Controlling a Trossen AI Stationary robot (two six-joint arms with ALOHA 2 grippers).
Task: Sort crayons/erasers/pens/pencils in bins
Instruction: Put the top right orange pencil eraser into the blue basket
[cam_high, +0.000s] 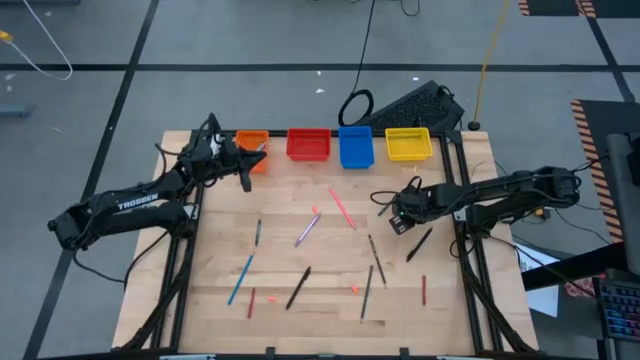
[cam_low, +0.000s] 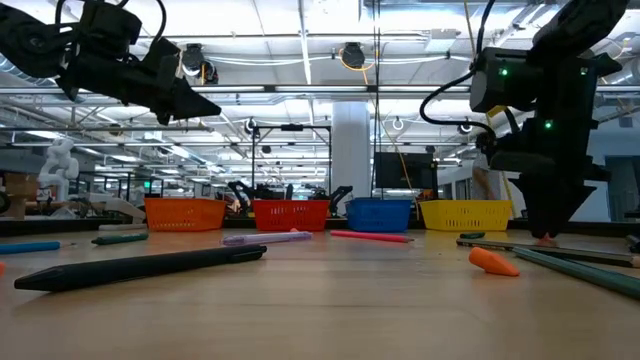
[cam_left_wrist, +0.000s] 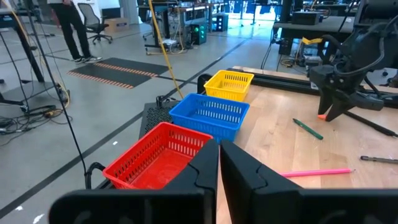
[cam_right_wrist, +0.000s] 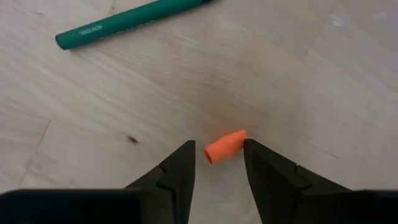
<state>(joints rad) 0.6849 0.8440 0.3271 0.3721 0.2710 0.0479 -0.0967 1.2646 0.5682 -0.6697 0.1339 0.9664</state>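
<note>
From above, we see the four bins lined along the far edge of the wooden surface (cam_high: 210, 330): the orange bin (cam_high: 251, 143), the red bin (cam_high: 308, 144), the blue bin (cam_high: 355, 146) and the yellow bin (cam_high: 407, 144). The left pincer (cam_high: 247, 172) hangs beside the orange bin near the far left corner. The right pincer (cam_high: 398, 218) is down near the right edge. Pens, pencils and crayons lie scattered over the middle of the surface, among them a pink pencil (cam_high: 342, 207), a light blue pen (cam_high: 240, 278) and a red crayon (cam_high: 423, 290).

At surface level, we see the bins in a row at the back, a black pen (cam_low: 140, 265) lying up front, and an orange-red eraser (cam_low: 492, 260) toward the right.

Through the left wrist camera, we find the left pincer's fingers (cam_left_wrist: 205, 174) pressed together, holding nothing, short of the red bin, with the blue and yellow bins beyond.

Through the right wrist camera, we find the right pincer's fingers (cam_right_wrist: 180, 171) apart, straddling an eraser (cam_right_wrist: 225, 147) that lies on the wood. A green pencil (cam_right_wrist: 124, 23) lies nearby.
</note>
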